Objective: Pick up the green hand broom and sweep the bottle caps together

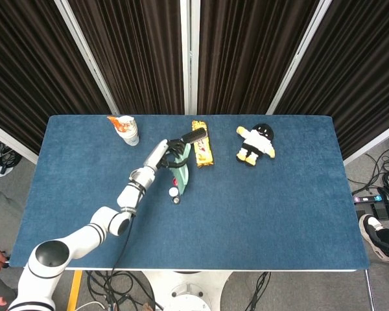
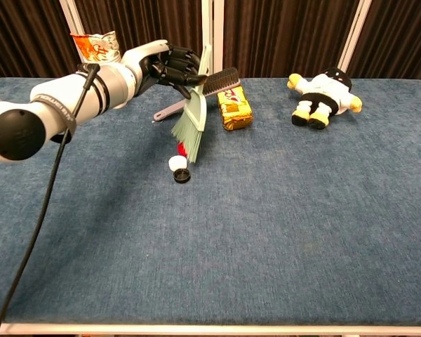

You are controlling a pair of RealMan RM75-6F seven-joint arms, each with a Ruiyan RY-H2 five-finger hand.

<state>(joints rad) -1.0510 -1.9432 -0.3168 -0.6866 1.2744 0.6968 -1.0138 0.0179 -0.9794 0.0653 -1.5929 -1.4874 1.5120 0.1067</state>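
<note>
My left hand [image 1: 171, 151] [image 2: 172, 67] grips the handle of the green hand broom [image 1: 183, 170] [image 2: 194, 119]. The broom hangs bristles down, its tips on the red bottle cap [image 2: 182, 148], which is mostly hidden. A white cap [image 1: 173, 192] [image 2: 176, 163] and a black cap [image 1: 176, 200] [image 2: 182, 175] lie touching each other just in front of the bristles. My right hand shows at the right edge of the head view.
A pale pink brush with black bristles [image 1: 194, 136] [image 2: 210, 84] lies behind the broom beside a yellow snack pack [image 1: 202, 152] [image 2: 236, 107]. A paper cup [image 1: 127, 129] stands at the back left, a plush toy [image 1: 255, 145] [image 2: 323, 90] at the back right.
</note>
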